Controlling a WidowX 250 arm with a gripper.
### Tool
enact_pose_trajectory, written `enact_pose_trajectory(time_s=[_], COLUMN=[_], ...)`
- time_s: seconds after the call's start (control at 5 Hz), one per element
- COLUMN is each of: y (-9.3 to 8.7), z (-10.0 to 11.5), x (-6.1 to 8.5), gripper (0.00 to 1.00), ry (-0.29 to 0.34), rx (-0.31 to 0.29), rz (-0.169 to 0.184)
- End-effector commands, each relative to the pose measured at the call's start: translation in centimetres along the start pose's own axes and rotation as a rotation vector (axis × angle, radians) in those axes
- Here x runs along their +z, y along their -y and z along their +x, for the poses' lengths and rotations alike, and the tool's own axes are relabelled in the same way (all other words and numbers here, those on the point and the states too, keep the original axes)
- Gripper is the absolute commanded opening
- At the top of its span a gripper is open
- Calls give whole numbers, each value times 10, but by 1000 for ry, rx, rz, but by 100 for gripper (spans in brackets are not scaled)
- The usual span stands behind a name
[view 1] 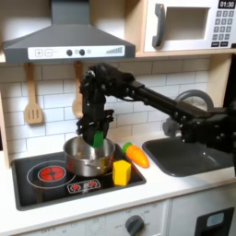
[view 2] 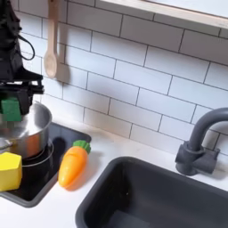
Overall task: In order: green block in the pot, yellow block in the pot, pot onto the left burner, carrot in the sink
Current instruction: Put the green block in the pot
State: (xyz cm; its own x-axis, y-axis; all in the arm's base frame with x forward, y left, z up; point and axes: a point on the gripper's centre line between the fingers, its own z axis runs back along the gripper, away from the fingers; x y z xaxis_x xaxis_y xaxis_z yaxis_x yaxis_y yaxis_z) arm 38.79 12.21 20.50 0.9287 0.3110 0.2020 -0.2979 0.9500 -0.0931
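Note:
In both exterior views my gripper [view 1: 96,132] [view 2: 12,100] hangs just above the silver pot [view 1: 89,159] [view 2: 34,134], shut on the green block [view 1: 98,138] [view 2: 11,109]. The block sits over the pot's opening, its lower end about level with the rim. The yellow block [view 1: 121,171] [view 2: 9,170] rests on the black stovetop in front of the pot. Beside the pot, towards the sink [view 1: 189,157] [view 2: 151,198], lies the orange carrot [view 1: 136,154] [view 2: 73,166]. The left burner [view 1: 49,172] with its red rings is bare, on the first exterior view's left of the pot.
A dark curved faucet [view 1: 189,101] [view 2: 199,142] stands behind the sink. Wooden utensils [view 1: 33,103] [view 2: 52,44] hang on the tiled wall. A range hood [view 1: 69,41] and microwave [view 1: 189,26] sit overhead. My arm [view 1: 157,97] stretches across from the first exterior view's right.

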Motion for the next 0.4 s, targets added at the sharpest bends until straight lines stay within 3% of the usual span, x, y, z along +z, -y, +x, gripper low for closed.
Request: enact_pose_trajectory(time_s=[0.0, 0.2], y=[0, -4], z=[-3, -8], x=[-22, -20], gripper=[0, 0], ry=[-55, -54], rx=[-1, -1], rz=[4, -3])
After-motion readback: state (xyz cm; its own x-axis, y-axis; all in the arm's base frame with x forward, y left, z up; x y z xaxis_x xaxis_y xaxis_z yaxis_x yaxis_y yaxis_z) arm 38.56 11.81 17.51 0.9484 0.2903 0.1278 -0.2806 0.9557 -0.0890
